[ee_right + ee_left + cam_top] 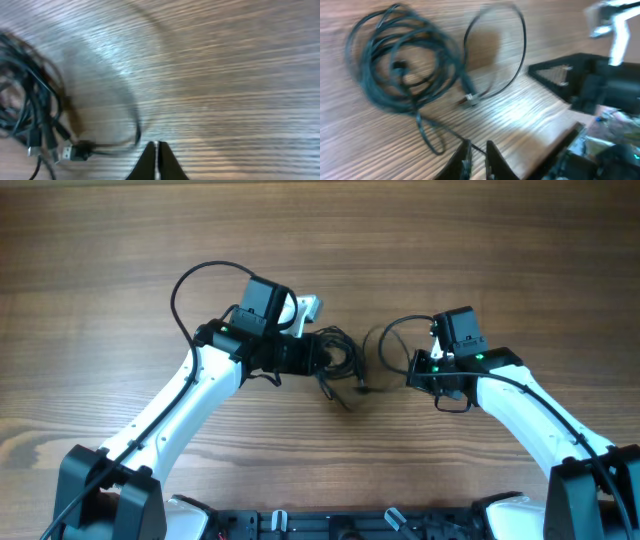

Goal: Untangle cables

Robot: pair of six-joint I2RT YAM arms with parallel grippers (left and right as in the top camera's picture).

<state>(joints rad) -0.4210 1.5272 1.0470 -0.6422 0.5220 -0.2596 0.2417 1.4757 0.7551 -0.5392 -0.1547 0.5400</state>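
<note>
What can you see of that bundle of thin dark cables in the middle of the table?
The cables are very thin, dark wires, rubbery-looking, wound in a loose coil lying flat on the wooden table. Small plug ends poke out. A wide loop trails off toward the right gripper; whether it is held is unclear.

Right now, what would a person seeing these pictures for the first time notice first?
A dark tangle of thin cables lies in the middle of the wooden table. The left tool hovers close beside it, while the right tool, shut tight, sits near a loose loop of cable.
</note>
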